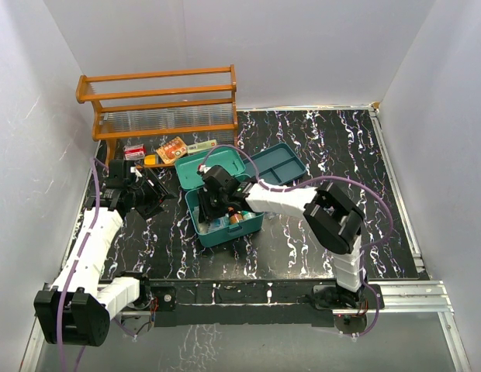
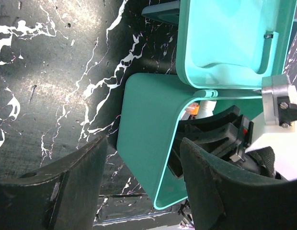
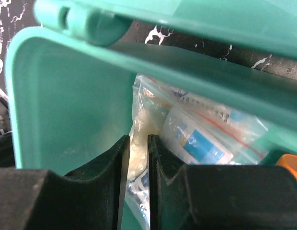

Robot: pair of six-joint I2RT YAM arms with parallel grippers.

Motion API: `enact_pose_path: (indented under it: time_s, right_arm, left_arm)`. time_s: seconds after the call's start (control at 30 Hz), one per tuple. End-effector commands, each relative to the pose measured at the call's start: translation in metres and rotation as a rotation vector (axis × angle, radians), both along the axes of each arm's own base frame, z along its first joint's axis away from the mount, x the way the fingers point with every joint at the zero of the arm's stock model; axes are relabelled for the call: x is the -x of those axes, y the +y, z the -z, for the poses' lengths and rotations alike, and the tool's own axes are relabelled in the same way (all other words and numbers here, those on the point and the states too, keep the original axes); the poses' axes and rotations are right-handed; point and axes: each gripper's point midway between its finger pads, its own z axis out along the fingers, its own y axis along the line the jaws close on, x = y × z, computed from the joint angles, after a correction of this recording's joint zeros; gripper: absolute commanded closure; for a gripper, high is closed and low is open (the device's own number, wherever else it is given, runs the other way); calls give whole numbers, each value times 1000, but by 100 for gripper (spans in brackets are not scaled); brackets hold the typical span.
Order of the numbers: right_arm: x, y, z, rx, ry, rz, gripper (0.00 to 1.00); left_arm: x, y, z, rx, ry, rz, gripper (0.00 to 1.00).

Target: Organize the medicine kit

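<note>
The teal-green medicine kit (image 1: 252, 225) stands open in the middle of the table, its lid (image 1: 219, 164) tipped back. My right gripper (image 1: 211, 208) reaches down into the box. In the right wrist view its jaws (image 3: 138, 139) stand a little apart, open, with the edge of a clear plastic bag (image 3: 196, 129) of blue-and-white packets between them, next to the kit's inner wall (image 3: 67, 110). An orange item (image 3: 290, 165) lies at the right. My left gripper (image 1: 151, 198) hovers left of the kit, open and empty (image 2: 143, 143), facing the kit's outer wall (image 2: 148, 120).
A darker shallow two-compartment tray (image 1: 281, 164) lies just behind the kit on the right. A brown wooden slatted rack (image 1: 159, 105) stands at the back left. Small packets (image 1: 172, 149) and a red-and-white box (image 1: 134, 152) lie in front of it.
</note>
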Motion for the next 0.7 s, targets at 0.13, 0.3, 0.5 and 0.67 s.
enact_pose_path:
  time_s: [0.13, 0.3, 0.5, 0.67]
  right_arm:
    - [-17, 0, -4, 51, -81, 6, 79]
    - [-21, 3, -61, -56, -168, 9, 72]
    - [-15, -13, -114, -182, -260, -5, 65]
    - [-28, -39, -133, -201, -316, 63, 65]
  left_arm:
    - [-3, 4, -5, -31, -10, 2, 39]
    - [-7, 9, -3, -54, -5, -11, 39]
    - [-14, 21, -6, -96, -9, -94, 39]
    - [-22, 31, -8, -133, -15, -155, 38]
